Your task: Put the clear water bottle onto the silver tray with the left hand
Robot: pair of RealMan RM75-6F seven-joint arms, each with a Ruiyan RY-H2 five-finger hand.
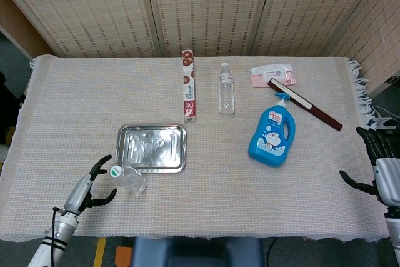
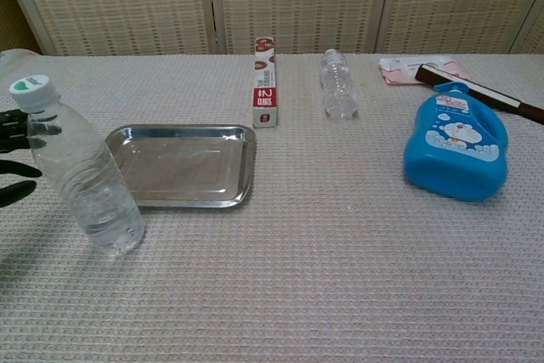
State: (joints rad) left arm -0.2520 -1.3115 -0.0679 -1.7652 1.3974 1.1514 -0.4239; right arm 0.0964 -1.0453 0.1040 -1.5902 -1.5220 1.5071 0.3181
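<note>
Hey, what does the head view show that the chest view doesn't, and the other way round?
Only the head view shows the right hand at the table's right edge, fingers apart and holding nothing, and the left hand whole, open beside the clear water bottle. Only the chest view shows that bottle standing upright from the side, with just dark fingertips at the frame's left edge. Both share the silver tray, the wrap box, a second bottle and the blue detergent bottle.
</note>
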